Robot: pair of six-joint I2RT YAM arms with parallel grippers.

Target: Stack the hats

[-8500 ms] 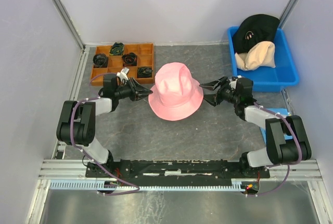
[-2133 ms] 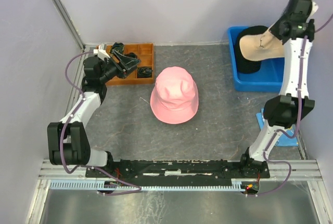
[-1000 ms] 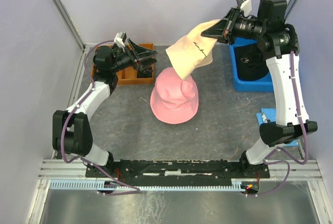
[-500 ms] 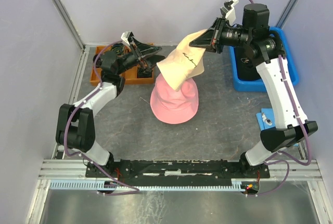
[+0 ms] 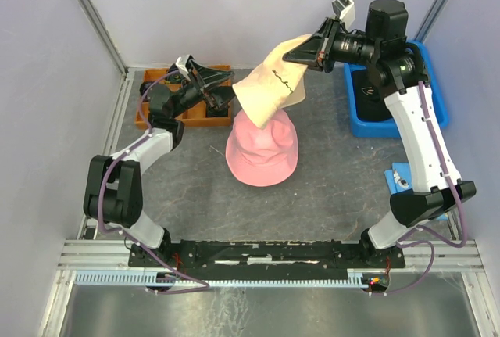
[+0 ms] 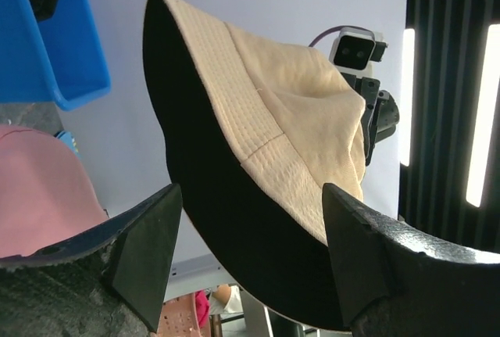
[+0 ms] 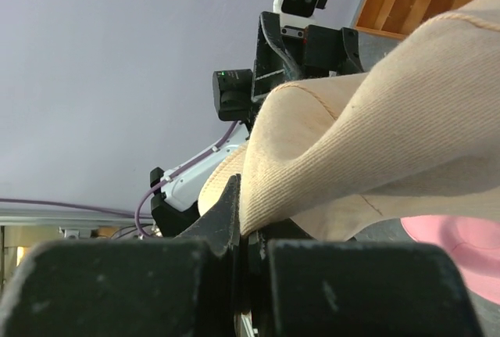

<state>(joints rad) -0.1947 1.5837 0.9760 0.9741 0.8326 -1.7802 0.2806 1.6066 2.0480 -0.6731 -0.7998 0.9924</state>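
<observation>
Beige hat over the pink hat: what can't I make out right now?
- Top view: beige hat covers the pink hat's far crown; whether they touch is unclear.
- Top view: right arm hides much of the blue bin.
- Left wrist view: brim sits between the left gripper's fingers; contact unclear.
- Right wrist view: cloth in the right gripper hides most of the pink hat.

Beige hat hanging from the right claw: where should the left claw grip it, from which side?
Probably the free brim edge opposite the right claw. The beige hat hangs tilted above the pink hat, its brim and open underside facing the open left claw, so a straight approach from the left would let the jaws close across that edge.
</observation>
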